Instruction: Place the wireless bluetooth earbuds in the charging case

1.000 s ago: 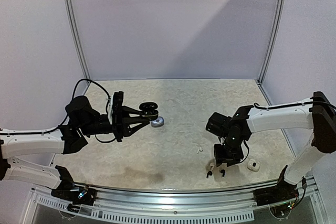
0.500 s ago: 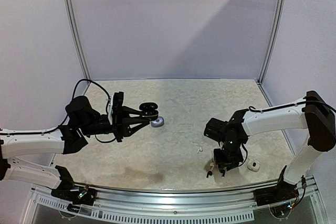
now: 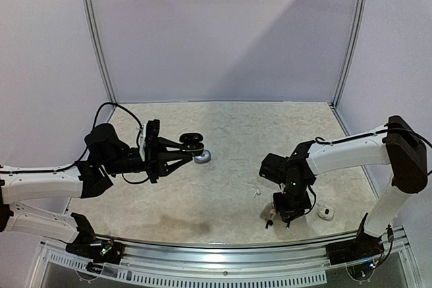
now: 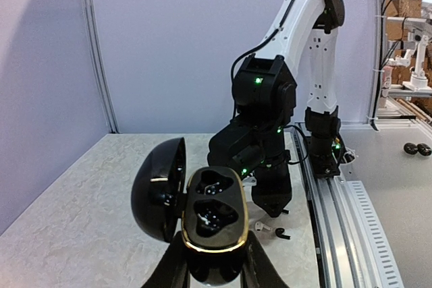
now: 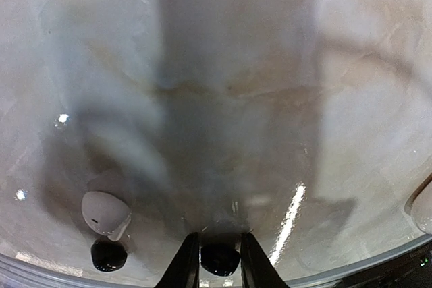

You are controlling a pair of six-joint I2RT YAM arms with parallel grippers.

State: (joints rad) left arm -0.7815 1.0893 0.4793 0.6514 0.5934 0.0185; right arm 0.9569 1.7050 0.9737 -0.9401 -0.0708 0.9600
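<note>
Black earbud [image 5: 219, 259] between right gripper's still-open fingers; left gripper [image 4: 214, 257] clamps open charging case [image 4: 212, 214].

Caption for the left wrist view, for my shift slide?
Left gripper holds the open black charging case, both wells apparently empty, with the right arm bent down to the table beyond.

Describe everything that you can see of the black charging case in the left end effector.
The charging case is glossy black and rounded, plastic by its look, with a gold-coloured rim around the base. Its hinged lid stands open to one side. Two dark wells show; both look empty. The left end effector is shut on the base, one finger on each side.
</note>
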